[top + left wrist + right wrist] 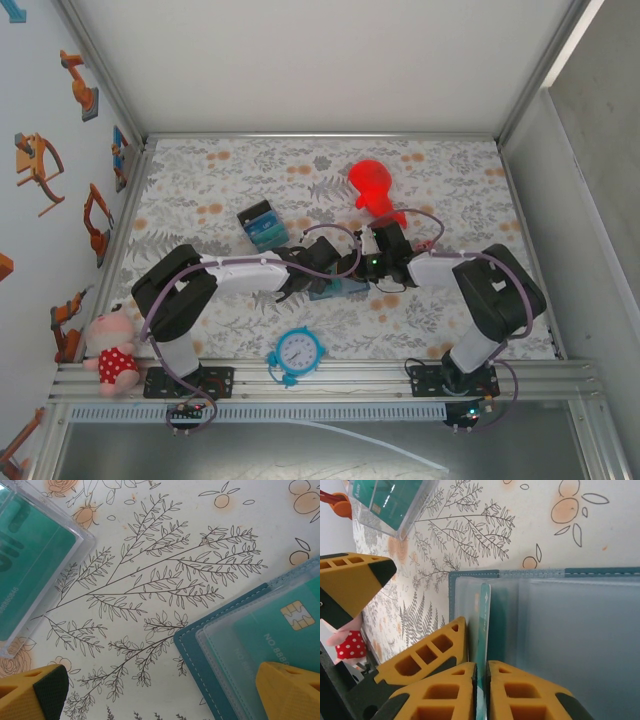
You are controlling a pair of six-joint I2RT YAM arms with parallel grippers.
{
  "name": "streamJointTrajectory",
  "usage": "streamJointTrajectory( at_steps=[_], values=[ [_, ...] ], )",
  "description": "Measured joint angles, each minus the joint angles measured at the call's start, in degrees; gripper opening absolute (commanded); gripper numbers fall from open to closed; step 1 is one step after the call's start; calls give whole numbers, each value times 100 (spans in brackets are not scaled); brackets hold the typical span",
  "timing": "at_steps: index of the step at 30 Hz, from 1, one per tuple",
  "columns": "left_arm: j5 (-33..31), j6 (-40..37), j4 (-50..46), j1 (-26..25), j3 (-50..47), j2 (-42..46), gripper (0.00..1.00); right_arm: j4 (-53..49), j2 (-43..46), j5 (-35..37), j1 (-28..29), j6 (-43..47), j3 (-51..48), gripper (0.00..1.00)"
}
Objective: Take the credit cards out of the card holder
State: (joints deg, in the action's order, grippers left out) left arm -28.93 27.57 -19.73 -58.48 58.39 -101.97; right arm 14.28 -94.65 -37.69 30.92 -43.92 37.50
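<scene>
The slate-blue card holder point(335, 291) lies open on the floral table cover between the two arms, its frosted sleeves point(580, 645) facing up. My right gripper point(481, 666) is shut on the edge of a teal credit card point(484, 615) that stands upright over the sleeves. Another credit card point(285, 630), with a gold chip, sits inside a sleeve of the card holder point(210, 655). My left gripper point(160, 672) is wide open, one of its fingers point(290, 690) on the holder's sleeve and the other over the bare cover. In the top view the left gripper point(330, 265) and right gripper point(368, 268) meet above the holder.
A clear case of teal cards point(262, 225) point(30, 555) lies just left and behind the holder. A red figure point(372, 185) stands behind the right gripper. A blue clock point(297, 352) sits at the near edge, and a pink plush point(112, 350) at the near left corner.
</scene>
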Motion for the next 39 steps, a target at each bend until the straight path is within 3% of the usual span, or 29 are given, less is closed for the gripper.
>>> streamJointTrajectory(
  at_steps=[8, 12, 15, 39],
  values=[
    [2, 4, 0, 0, 0, 0, 97, 402, -299, -181, 2, -138, -17, 16],
    [2, 15, -2, 0, 0, 0, 97, 450, -323, -188, 2, -151, -17, 3],
    [0, 20, -4, 0, 0, 0, 97, 409, -306, -146, 0, -109, -17, 0],
    [17, 155, -24, 0, -57, 326, 97, -1539, 1176, 848, -160, 938, 68, 0]
  ],
)
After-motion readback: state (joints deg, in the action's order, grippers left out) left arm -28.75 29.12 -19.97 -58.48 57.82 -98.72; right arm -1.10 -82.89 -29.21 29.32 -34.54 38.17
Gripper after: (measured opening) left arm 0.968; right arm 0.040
